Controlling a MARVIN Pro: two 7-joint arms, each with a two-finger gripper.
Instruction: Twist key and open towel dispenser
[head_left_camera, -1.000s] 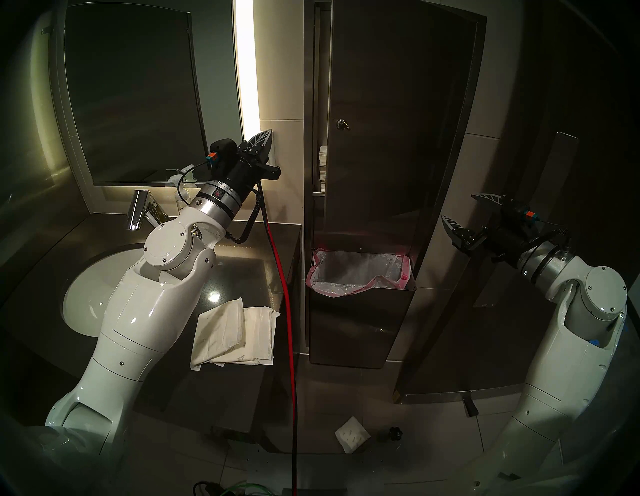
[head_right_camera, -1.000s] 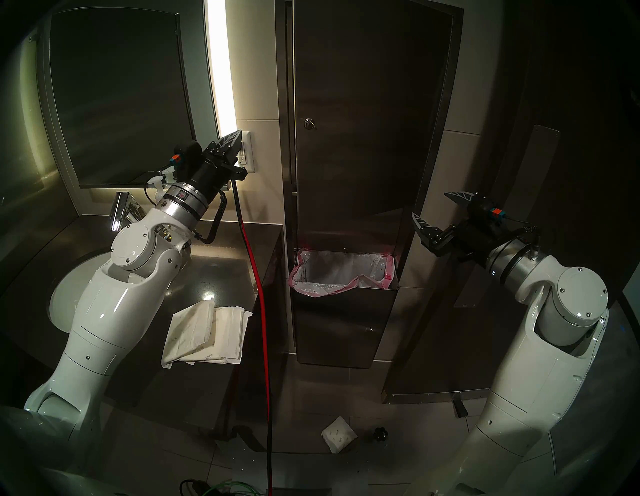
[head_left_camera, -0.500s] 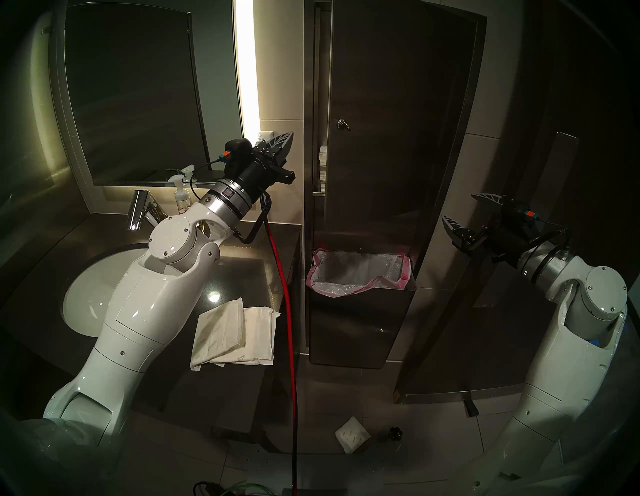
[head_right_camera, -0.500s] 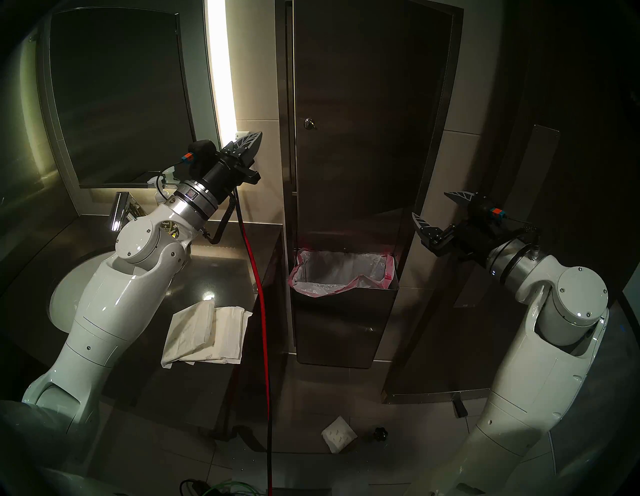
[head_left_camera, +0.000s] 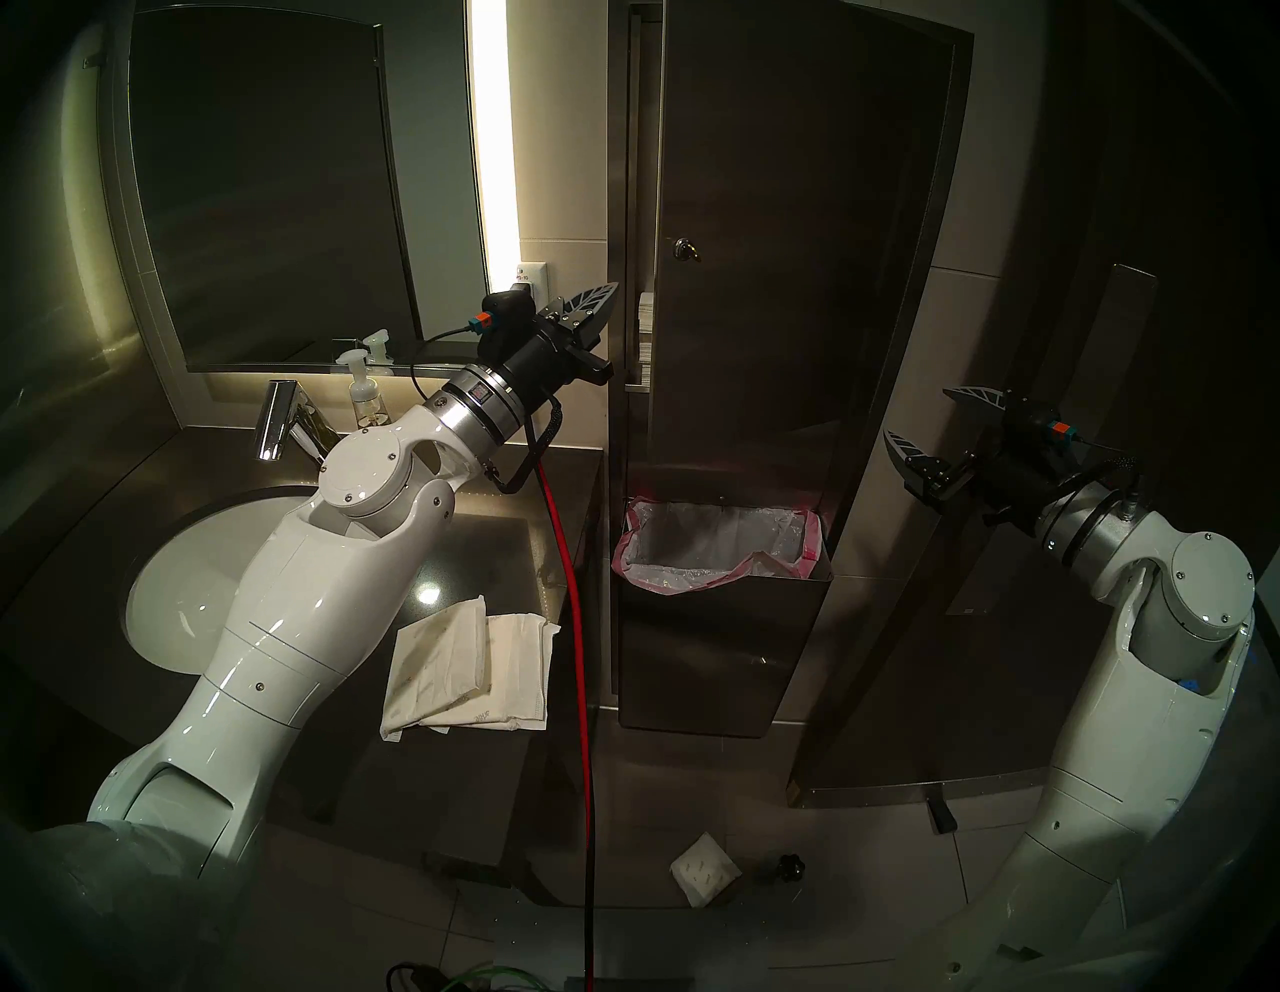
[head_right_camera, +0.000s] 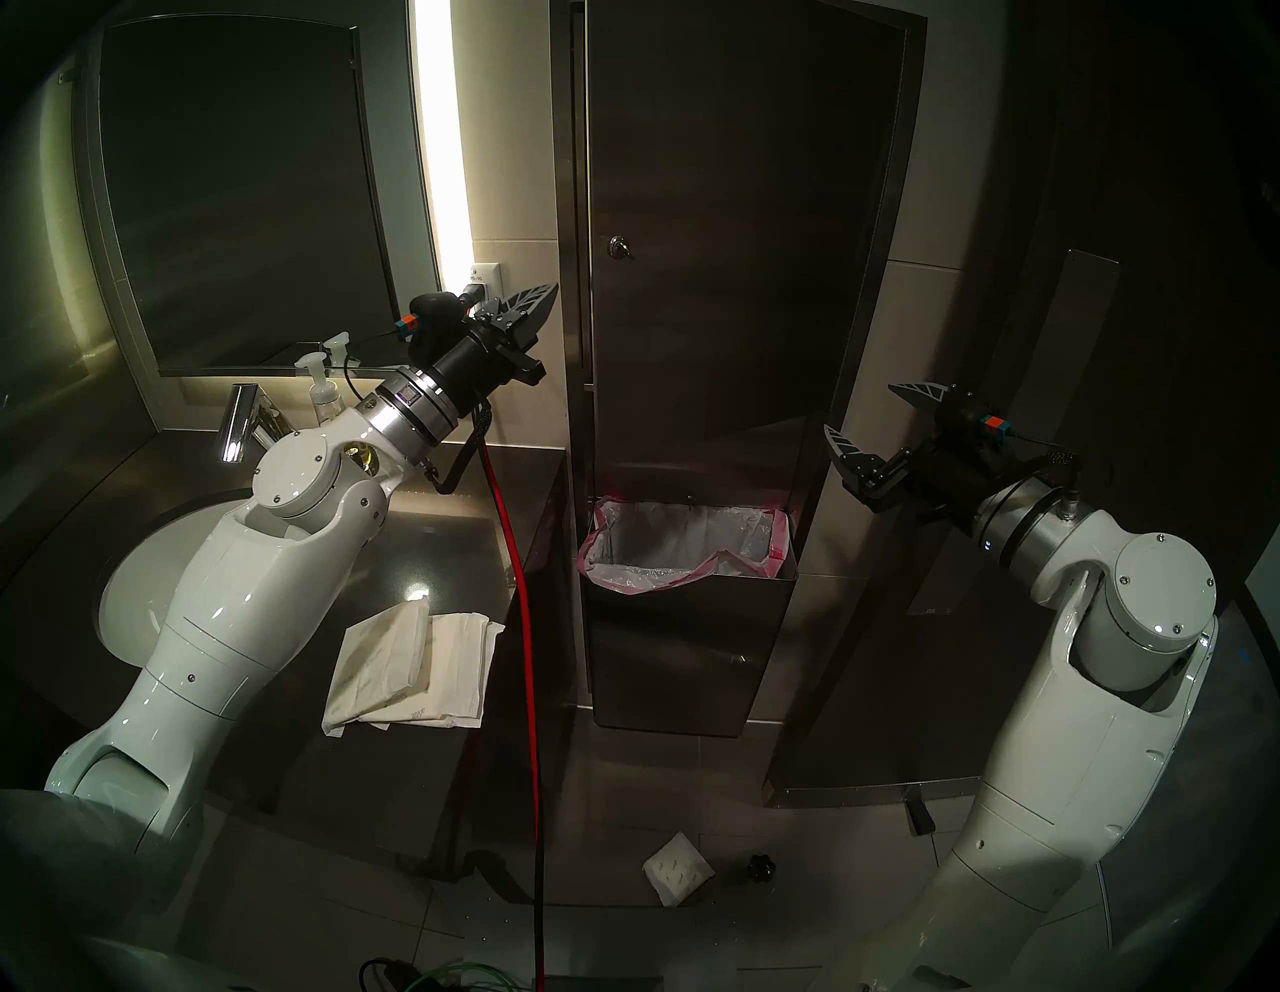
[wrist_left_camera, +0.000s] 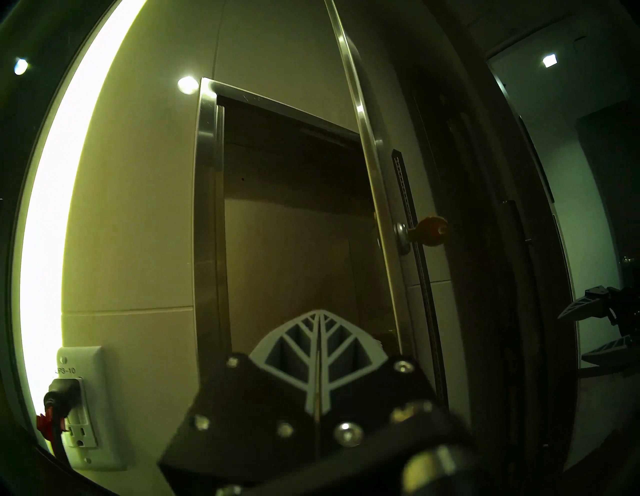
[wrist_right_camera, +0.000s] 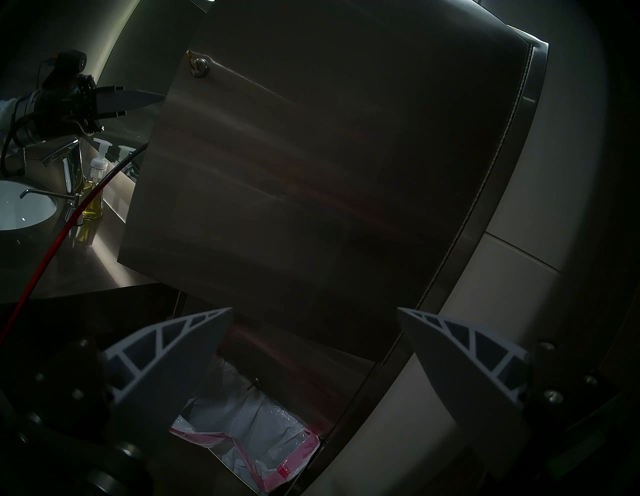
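- The key (wrist_left_camera: 430, 231), small and brass-coloured, juts from the round lock (wrist_left_camera: 401, 231) at right of centre in the left wrist view; it appears thin, rigid and slick, best pinched flat across its head.
- The lock sits near the free edge of the towel dispenser (head_left_camera: 796, 208) door, a tall steel panel at upper centre of the head view, already ajar with a stack of paper towels (head_left_camera: 645, 339) visible in the gap.
- The door looks stiff and light on its hinge; its exposed left edge seems the likeliest place to pull.
- The left gripper (head_left_camera: 601, 303), jaws pressed together and holding nothing, points at that gap from centre left.
- The right gripper (head_left_camera: 928, 429), jaws spread wide and empty, hangs at far right, well apart from the door.
- Below, a lined bin (head_left_camera: 720, 623) stands under the door.
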